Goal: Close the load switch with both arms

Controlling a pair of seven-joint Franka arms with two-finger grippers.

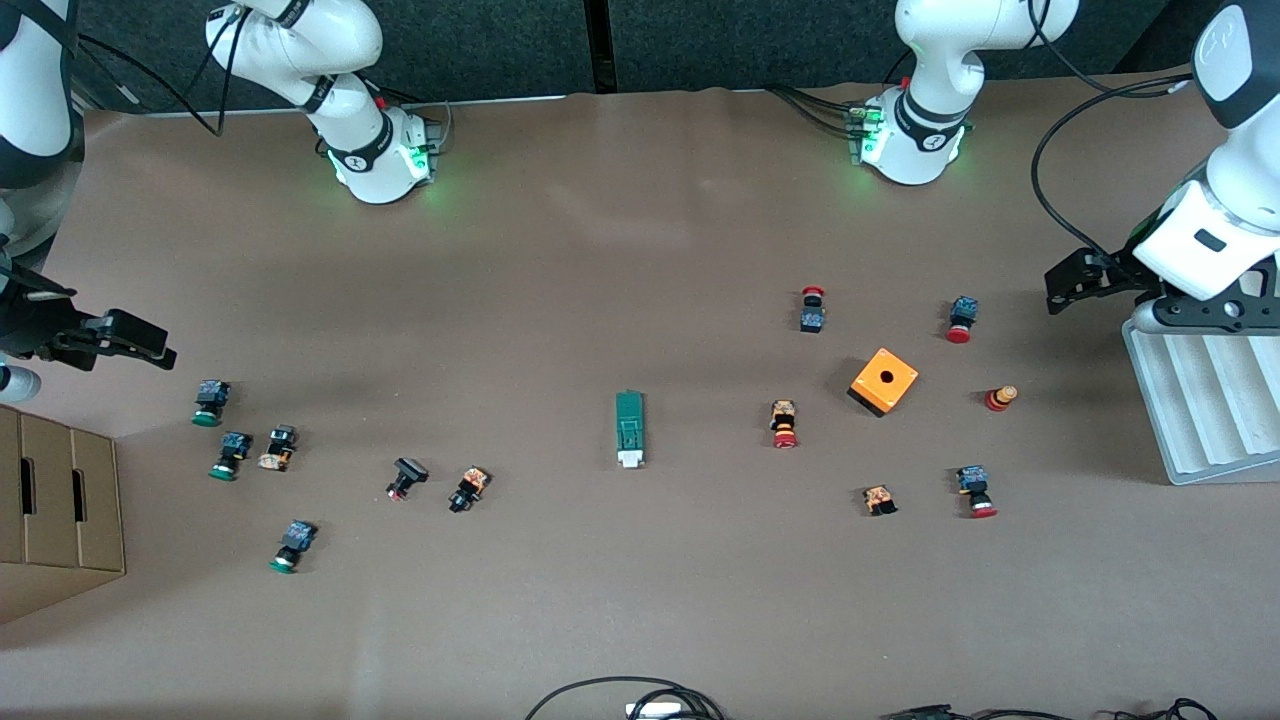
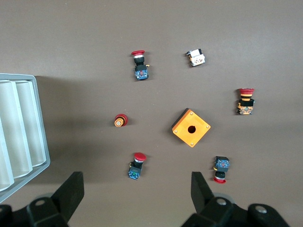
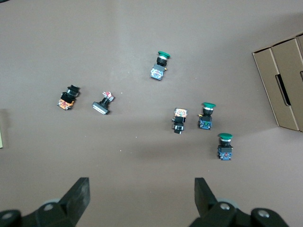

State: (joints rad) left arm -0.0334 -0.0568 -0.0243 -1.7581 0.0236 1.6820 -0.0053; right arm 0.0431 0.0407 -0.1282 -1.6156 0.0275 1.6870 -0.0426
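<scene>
**Both grippers spread wide, holding nothing**

You've got the right gripper over the green-capped buttons. The load switch lies mid-table, fully visible in the front view only. The left gripper hangs beside the grey tray; its wrist view shows the orange cube.

I'm looking at a robotics lab bench: two white arms bolted along one edge of a table covered in plain brown paper, green status lights glowing at their bases. Loose industrial push buttons lie scattered about with an orange switch housing. A grey parts tray, a cardboard box and trailing cables complete it.
</scene>
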